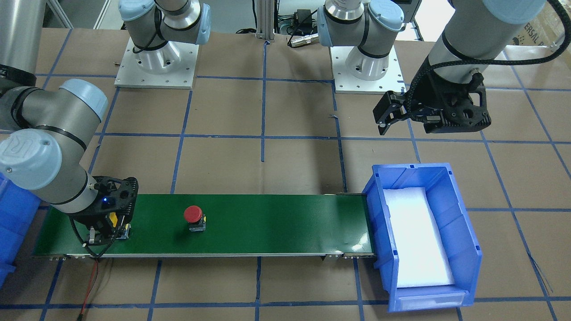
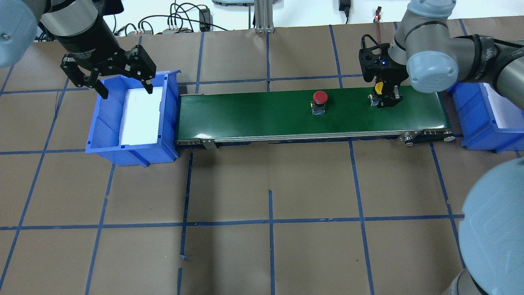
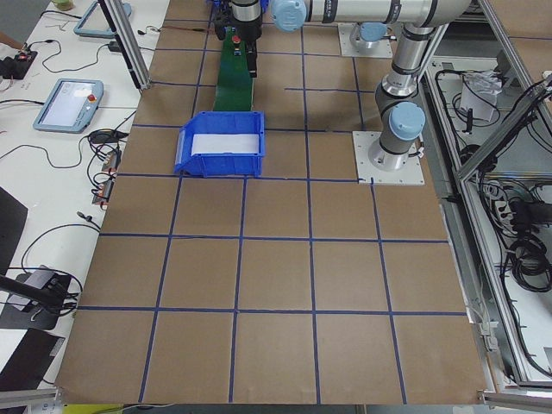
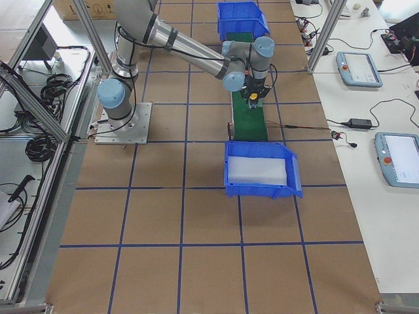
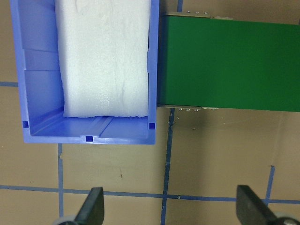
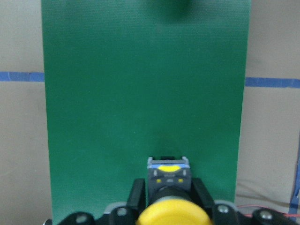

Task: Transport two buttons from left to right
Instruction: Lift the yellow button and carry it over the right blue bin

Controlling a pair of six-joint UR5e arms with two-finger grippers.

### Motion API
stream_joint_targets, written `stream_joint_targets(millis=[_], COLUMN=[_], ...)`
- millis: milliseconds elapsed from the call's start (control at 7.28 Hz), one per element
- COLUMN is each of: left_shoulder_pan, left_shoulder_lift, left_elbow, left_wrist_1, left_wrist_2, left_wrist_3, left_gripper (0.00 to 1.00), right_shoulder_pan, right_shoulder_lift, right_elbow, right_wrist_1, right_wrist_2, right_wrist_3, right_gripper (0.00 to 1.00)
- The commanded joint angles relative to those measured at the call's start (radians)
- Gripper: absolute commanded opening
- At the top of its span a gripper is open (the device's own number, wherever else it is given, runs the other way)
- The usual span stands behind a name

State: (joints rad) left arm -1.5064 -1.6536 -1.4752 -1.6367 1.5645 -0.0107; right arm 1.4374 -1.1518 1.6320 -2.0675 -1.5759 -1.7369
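Note:
The yellow button (image 2: 379, 87) is upright at the right end of the green conveyor belt (image 2: 254, 114), between the fingers of my right gripper (image 2: 385, 102). The gripper is closing on its dark body; in the right wrist view the yellow cap (image 6: 171, 213) fills the bottom centre and a finger (image 6: 137, 193) stands at each side. The red button (image 2: 319, 98) stands free and upright on the belt, to the left of the yellow one. My left gripper (image 2: 125, 91) is open and empty, above the far edge of the left blue bin (image 2: 170, 119).
The left blue bin (image 1: 464, 240) holds a white foam pad (image 1: 415, 236) and butts against the belt's end. A second blue bin (image 2: 479, 119) stands past the belt's right end. Brown paper with blue tape lines covers the table (image 2: 270, 196).

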Motion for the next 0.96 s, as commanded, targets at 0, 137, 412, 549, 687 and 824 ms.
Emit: stream_joint_targets(millis=[0, 137, 412, 549, 687, 824], left_shoulder_pan=[0.0, 0.0, 0.0, 0.0, 0.0, 0.0], left_shoulder_lift=[0.0, 0.0, 0.001, 0.001, 0.001, 0.008], left_elbow=[0.001, 0.001, -0.002, -0.002, -0.002, -0.005], left_wrist_1=[0.0, 0.0, 0.0, 0.0, 0.0, -0.002], left_wrist_2=[0.0, 0.0, 0.0, 0.0, 0.0, 0.002], left_wrist_3=[0.0, 0.0, 0.0, 0.0, 0.0, 0.002], left_gripper=[1.0, 1.0, 1.0, 1.0, 1.0, 1.0], right_shoulder_pan=[-0.011, -0.027, -0.198, -0.278, -0.348, -0.435], right_shoulder_lift=[-0.017, -0.053, -0.075, -0.075, -0.075, -0.071], right_elbow=[-0.012, -0.047, -0.165, -0.182, -0.188, -0.184], right_wrist_1=[0.004, 0.024, 0.168, 0.17, 0.167, 0.168], right_wrist_2=[-0.023, -0.021, -0.004, -0.004, -0.001, 0.051], right_wrist_3=[-0.001, -0.006, -0.079, -0.18, -0.284, -0.388], right_gripper=[0.07, 0.07, 0.07, 0.07, 0.07, 0.07])
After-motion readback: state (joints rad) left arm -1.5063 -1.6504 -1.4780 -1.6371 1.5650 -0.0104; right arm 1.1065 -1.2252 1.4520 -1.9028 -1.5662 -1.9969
